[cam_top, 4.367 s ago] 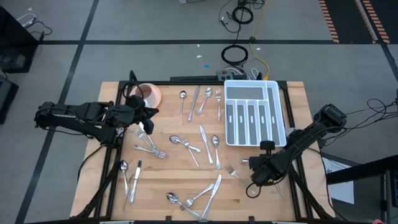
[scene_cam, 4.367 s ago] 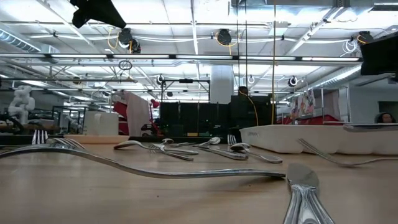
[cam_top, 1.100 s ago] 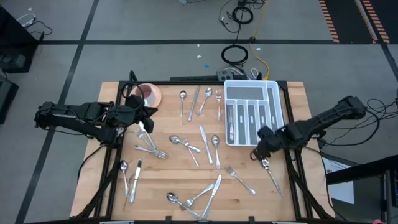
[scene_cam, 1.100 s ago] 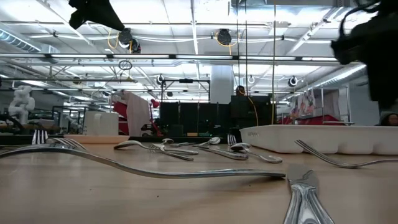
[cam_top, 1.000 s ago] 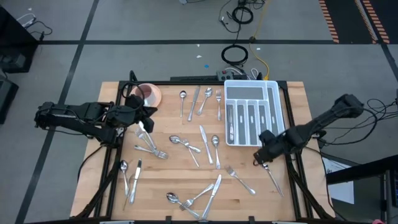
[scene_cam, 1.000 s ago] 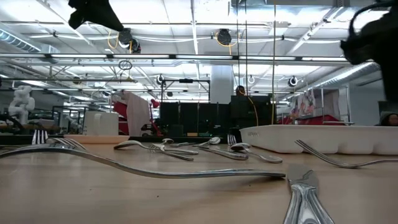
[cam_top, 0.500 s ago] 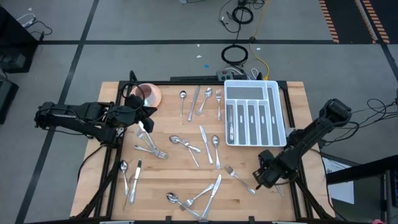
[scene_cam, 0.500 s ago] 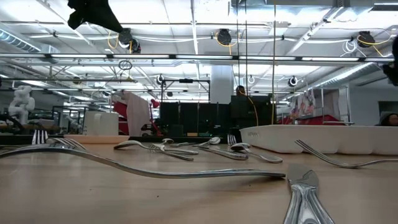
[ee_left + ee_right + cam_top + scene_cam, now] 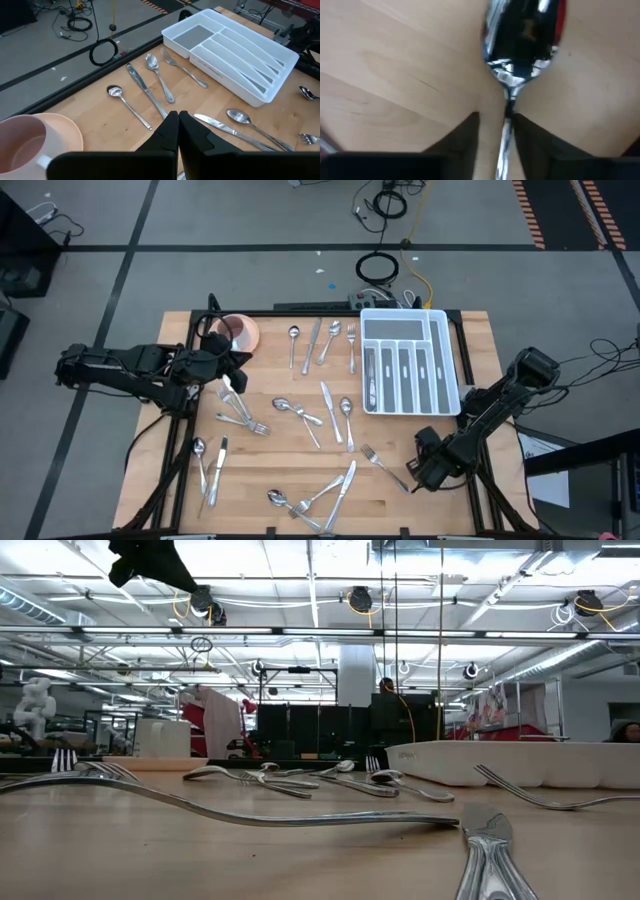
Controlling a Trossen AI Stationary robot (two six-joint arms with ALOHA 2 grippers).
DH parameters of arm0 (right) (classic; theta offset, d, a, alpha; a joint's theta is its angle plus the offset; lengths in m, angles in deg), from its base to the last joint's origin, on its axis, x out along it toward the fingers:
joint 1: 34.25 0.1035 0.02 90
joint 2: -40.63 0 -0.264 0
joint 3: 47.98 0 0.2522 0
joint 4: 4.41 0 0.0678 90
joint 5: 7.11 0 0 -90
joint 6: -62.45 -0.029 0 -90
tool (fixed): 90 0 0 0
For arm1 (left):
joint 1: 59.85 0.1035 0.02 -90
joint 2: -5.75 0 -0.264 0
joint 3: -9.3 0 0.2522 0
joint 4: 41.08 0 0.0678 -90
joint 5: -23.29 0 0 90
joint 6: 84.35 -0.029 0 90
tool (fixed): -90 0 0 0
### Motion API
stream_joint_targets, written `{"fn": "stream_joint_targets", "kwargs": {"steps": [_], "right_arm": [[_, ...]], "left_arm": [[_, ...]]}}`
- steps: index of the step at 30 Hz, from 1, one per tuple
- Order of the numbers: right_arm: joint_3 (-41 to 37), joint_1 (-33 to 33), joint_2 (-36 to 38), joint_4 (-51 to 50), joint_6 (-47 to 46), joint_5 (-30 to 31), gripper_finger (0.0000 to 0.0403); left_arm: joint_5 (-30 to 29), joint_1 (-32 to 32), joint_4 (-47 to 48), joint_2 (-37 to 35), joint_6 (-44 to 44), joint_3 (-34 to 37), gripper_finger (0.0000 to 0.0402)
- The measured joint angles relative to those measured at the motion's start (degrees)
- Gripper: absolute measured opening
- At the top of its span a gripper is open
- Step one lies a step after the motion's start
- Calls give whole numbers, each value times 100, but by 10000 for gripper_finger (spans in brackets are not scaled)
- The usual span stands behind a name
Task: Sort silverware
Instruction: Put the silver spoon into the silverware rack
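The right gripper (image 9: 422, 468) has moved down to the table's (image 9: 280, 460) front right — its fingers (image 9: 465, 132) now straddle a spoon (image 9: 522, 45) handle. The left gripper (image 9: 177, 125) waits pressed together near the pink saucer (image 9: 243, 332).

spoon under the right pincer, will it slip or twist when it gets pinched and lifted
Probably slippery: the spoon is polished metal lying flat on the wood. The right pincer straddles its thin neck just behind the bowl, so the bowl end may droop or swivel. It looks rigid, so it should not bend.
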Motion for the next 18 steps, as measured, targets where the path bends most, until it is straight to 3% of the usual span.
{"fn": "stream_joint_targets", "kwargs": {"steps": [3, 5, 14, 18], "right_arm": [[-2, -37, -2, 97, -101, -35, 32], [-2, -37, -2, 116, -182, -42, 12], [407, -113, -31, -151, -297, -36, 2], [878, -173, 34, -269, -420, 528, 1]], "left_arm": [[2, 0, 0, 2, -120, 0, 8], [2, 0, 0, 2, -122, 0, 8], [15, 0, 2, 2, -121, 0, 8], [17, 0, 9, 29, -122, 0, 8]]}}
